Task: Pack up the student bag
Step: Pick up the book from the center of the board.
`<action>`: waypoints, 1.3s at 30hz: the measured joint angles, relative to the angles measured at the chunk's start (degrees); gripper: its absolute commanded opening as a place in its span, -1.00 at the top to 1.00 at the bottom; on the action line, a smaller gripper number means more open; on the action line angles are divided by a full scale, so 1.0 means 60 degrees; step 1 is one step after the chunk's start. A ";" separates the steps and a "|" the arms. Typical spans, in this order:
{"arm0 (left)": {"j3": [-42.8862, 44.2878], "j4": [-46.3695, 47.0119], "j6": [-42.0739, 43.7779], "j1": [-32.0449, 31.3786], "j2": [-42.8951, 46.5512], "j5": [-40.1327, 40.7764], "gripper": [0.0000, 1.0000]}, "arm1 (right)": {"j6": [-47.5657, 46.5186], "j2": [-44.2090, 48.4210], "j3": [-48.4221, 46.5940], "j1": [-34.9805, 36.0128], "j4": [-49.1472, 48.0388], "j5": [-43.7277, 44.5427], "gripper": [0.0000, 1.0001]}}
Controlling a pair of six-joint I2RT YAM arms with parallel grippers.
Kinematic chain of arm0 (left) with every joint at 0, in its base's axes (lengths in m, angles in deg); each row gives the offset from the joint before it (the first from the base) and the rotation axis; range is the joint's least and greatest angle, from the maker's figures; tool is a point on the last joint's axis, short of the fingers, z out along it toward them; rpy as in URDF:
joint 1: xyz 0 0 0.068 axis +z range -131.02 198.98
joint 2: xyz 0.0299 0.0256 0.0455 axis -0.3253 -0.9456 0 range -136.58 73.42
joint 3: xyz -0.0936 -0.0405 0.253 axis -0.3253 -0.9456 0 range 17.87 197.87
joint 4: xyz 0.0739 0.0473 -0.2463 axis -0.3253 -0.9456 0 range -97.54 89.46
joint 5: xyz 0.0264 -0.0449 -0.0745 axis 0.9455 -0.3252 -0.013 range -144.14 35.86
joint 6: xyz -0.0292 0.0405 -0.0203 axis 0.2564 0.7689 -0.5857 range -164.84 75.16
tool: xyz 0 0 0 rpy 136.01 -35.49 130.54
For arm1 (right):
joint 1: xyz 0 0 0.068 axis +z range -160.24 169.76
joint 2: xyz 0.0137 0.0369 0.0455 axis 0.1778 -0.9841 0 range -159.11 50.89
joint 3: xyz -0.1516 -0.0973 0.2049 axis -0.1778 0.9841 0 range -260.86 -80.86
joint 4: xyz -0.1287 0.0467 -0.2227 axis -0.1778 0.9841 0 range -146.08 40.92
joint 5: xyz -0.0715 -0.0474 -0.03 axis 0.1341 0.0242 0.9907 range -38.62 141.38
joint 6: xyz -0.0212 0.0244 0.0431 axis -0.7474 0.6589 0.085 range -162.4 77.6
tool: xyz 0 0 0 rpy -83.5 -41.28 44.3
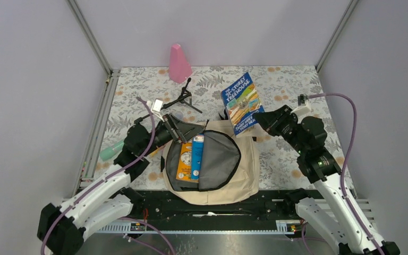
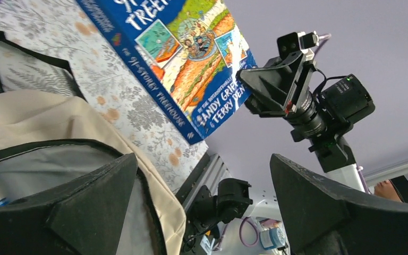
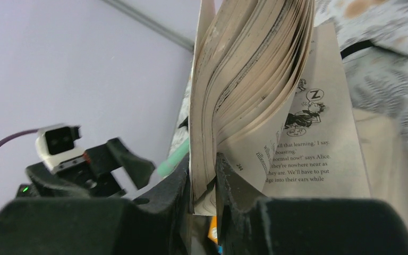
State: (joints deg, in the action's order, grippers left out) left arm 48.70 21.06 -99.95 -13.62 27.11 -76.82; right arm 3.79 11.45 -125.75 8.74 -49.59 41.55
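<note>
Right end effector (image 3: 203,180) up close in its wrist view, narrow, pinching a wad of yellowed pages of the paperback (image 1: 241,103), "The 91-Storey Treehouse". Grip near one lower corner only, so loose leaves fanning out and one printed page drooping free; glossy blue cover tilted up toward the top camera. Book held raised, just beyond the far edge of the student bag (image 1: 247,164), likely staged for lowering into the opening. Bag lying flat on the floral-print surface (image 1: 297,85), near edge, between the two arms: soft cream fabric, slack and wrinkled, black zipper round an oval mouth, grey lining showing. Already inside: flat orange booklet (image 1: 184,162) and slim blue pack (image 1: 197,156), side by side. Left end effector (image 1: 183,129) spread wide, holding nothing, in the air well above the bag, purpose unclear; no contact with the fabric. Further back: pink plastic cone-shaped thing (image 1: 179,64), thin black tripod stand (image 1: 183,98); mint-green item (image 1: 109,151) at left edge, mostly hidden behind the left arm.
</note>
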 measured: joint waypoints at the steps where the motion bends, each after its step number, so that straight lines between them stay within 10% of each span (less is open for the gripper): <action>1: 0.0062 0.0219 -0.0047 -0.0189 -0.0255 0.0098 -0.98 | 0.0197 -0.0007 0.0124 0.0193 -0.0189 0.0029 1.00; 24: 0.0714 0.2721 -0.0940 -0.1716 -0.2739 0.1406 -0.65 | 0.1800 -0.0033 0.0820 0.3319 -0.2987 0.1246 1.00; 33: 0.1002 0.3337 -0.1056 -0.1690 -0.3362 0.1570 0.32 | 0.2044 0.0131 0.1053 0.3366 -0.3421 0.1545 1.00; 36: 0.1071 0.3493 -0.1126 -0.1636 -0.3391 0.1625 0.96 | 0.2040 0.0197 0.1111 0.3366 -0.3417 0.1628 1.00; 39: 0.1162 0.3668 -0.1071 -0.1585 -0.3362 0.1763 1.00 | 0.1938 0.0219 0.1155 0.3373 -0.3330 0.1800 0.10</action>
State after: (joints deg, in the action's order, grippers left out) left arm 55.67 43.07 -106.37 -23.13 6.94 -66.24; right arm 15.42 12.76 -118.82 28.98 -69.57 52.35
